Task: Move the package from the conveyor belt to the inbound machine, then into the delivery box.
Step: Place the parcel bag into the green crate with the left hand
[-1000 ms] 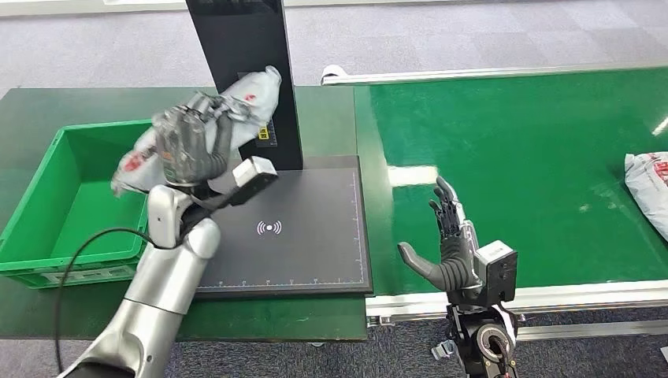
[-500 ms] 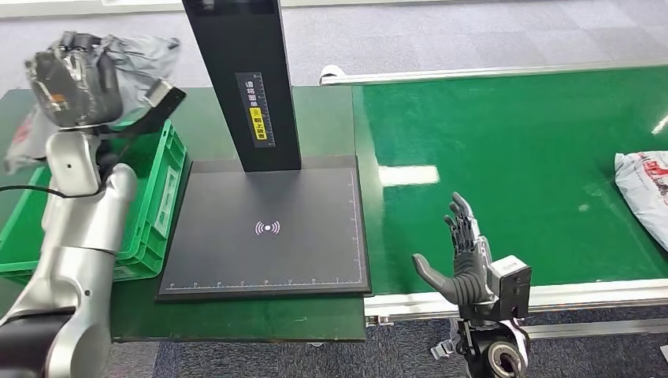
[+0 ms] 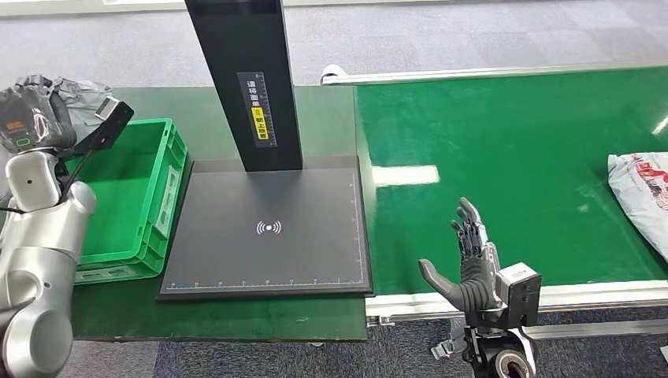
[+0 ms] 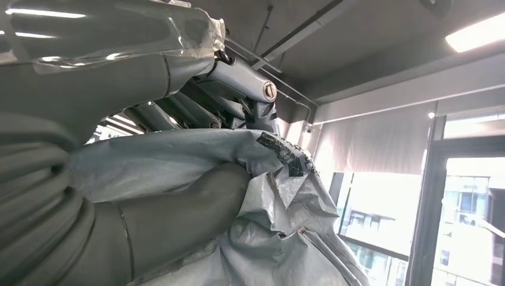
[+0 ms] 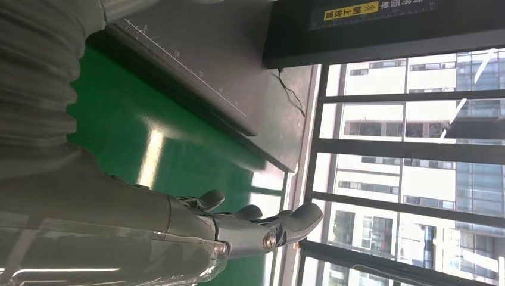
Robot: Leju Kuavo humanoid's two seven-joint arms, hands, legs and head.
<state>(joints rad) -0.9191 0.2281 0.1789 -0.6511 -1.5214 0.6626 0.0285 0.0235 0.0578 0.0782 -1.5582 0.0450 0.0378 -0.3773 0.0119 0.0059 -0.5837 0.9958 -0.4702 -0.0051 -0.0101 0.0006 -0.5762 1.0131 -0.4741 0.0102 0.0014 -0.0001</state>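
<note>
**Package held over the crate's far corner, drop still to come**

We see the left hand (image 3: 31, 118) raised at the far left corner of the green delivery box (image 3: 161, 197), its fingers and thumb wrapped around a crumpled grey plastic mailer package (image 4: 262, 196). In the head view a bit of the grey package peeks out behind the hand, above the crate's back rim. The left wrist view confirms the hold: the thumb presses into the bag from one side while the fingers clamp it from the other.

The inbound machine's scan pad (image 3: 268, 228) lies bare beneath its black column (image 3: 244, 79), so we judge that step finished. What remains, as we read it, is to bring the package over the crate's opening and let it go; the crate's visible floor holds nothing.

The right hand (image 3: 466, 264) stands at the near edge of the green conveyor belt (image 3: 512, 157), fingers spread and holding nothing. A second grey package (image 3: 642, 193) waits on the belt at the far right.
</note>
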